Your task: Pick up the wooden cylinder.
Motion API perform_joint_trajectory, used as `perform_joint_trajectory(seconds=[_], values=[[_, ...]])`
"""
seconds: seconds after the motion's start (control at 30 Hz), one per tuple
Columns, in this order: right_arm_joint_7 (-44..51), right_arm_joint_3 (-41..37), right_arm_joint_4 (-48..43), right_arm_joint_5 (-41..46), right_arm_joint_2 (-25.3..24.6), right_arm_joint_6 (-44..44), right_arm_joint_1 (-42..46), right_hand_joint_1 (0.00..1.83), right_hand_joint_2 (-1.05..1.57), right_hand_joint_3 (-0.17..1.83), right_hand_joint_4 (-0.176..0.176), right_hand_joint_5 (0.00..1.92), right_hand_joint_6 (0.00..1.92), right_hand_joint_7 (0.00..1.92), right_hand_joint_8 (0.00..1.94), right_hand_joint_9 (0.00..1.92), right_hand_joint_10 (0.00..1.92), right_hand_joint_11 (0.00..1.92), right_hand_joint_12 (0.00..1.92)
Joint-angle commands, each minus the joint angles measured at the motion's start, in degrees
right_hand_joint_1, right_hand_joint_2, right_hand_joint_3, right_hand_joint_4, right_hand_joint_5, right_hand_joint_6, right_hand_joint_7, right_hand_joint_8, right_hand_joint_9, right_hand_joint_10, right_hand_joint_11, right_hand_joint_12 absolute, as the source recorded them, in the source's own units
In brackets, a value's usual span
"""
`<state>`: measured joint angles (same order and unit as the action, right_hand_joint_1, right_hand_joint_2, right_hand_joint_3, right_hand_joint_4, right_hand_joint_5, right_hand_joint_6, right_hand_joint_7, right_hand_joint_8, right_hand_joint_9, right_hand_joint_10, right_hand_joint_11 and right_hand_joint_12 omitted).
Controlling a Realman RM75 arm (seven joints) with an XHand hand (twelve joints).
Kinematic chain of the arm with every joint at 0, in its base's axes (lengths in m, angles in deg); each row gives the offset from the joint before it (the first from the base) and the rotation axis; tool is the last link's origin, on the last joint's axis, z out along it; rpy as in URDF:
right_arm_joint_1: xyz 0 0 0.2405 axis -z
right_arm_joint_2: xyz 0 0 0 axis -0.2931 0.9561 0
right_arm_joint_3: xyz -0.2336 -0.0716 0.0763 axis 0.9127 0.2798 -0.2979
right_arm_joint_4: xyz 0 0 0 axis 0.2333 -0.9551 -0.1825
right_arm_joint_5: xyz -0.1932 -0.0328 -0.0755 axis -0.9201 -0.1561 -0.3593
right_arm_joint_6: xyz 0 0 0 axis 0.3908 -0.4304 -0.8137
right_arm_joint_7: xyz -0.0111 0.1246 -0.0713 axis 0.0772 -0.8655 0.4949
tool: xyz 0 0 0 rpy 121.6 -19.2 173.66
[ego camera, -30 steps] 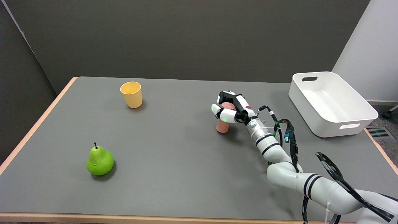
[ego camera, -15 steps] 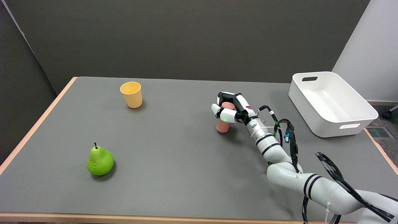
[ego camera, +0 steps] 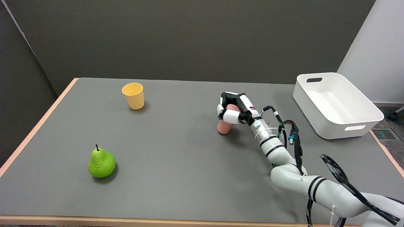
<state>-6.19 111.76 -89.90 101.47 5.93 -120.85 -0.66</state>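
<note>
wooden cylinder (ego camera: 224,125) tilted | robot hand (ego camera: 232,108) wrapped around its top

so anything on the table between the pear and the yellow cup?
Nothing: in the head view only bare grey table separates the pear from the yellow cup.

Bare grey table (ego camera: 176,151) all round the right hand (ego camera: 232,108), yellow cup (ego camera: 133,95) and green pear (ego camera: 101,162) well apart to its left, white bin (ego camera: 336,105) off right, probably clear of the arm.
</note>
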Motion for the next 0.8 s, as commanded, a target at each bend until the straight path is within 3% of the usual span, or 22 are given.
perform_joint_trajectory(seconds=[0.03, 0.27, 0.8], values=[[2.3, 0.2, -1.1, -1.3, 0.2, -1.2, -0.7, 0.87, 0.90, 1.04, -0.001, 0.66, 1.92, 0.59, 1.94, 0.83, 1.92, 0.09, 1.92], [6.7, -1.4, -2.7, -2.0, 0.8, -2.2, -1.0, 0.88, 0.88, 1.07, -0.006, 0.67, 1.92, 0.60, 1.94, 0.84, 1.92, 0.09, 1.92], [27.8, -14.7, -15.6, -3.1, 11.3, 3.9, -4.0, 0.88, 0.87, 1.09, -0.012, 0.69, 1.92, 0.62, 1.94, 0.90, 1.92, 0.18, 1.92]])
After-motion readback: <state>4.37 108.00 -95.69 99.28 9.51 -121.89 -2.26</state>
